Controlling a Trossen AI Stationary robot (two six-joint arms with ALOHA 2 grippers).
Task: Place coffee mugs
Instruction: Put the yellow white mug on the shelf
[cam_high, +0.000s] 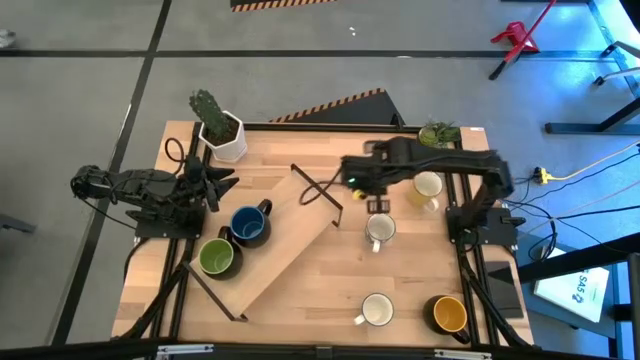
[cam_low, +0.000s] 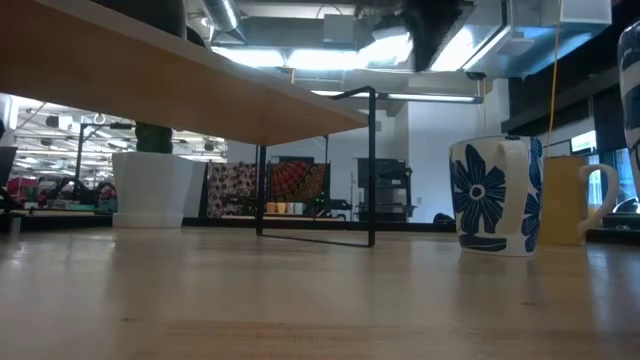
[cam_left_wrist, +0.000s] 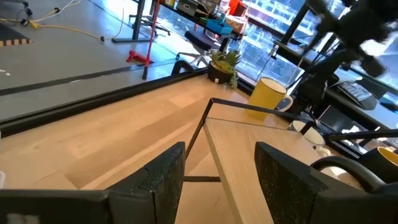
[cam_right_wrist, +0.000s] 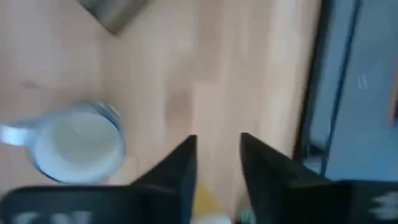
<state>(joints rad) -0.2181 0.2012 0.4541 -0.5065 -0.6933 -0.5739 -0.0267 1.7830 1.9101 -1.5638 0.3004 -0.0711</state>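
While the right gripper (cam_high: 378, 205) hangs with fingers spread above the white, blue-flowered ceramic mug (cam_high: 380, 230) at table centre, the cream mug (cam_high: 427, 187) stands at its two o'clock. At nine o'clock, the left gripper (cam_high: 225, 182) rests spread beside the dark blue mug (cam_high: 248, 224) and green mug (cam_high: 217, 257). No writing on the mugs is legible.

The worktop (cam_high: 300, 300) is pale blond wood with a black metal edge frame. On it sit 6 mugs: a green mug (cam_high: 217, 257) with a lime-green inside, a dark blue mug (cam_high: 249, 224) with a brighter blue inside, a yellow-orange mug (cam_high: 449, 314), a cream mug (cam_high: 428, 187) of pale buttery yellow, and 2 white mugs (cam_high: 380, 230) (cam_high: 377, 309). From table height, a white mug (cam_low: 497, 195) carries a bold navy-blue flower pattern. The cactus pot (cam_high: 226, 136) is white, the cactus dark green. The small plant (cam_high: 438, 131) is yellowish green. The ramp board (cam_high: 290, 240) is light wood on thin black legs. Both arms and each tool (cam_high: 214, 183) (cam_high: 378, 204) are matte black.
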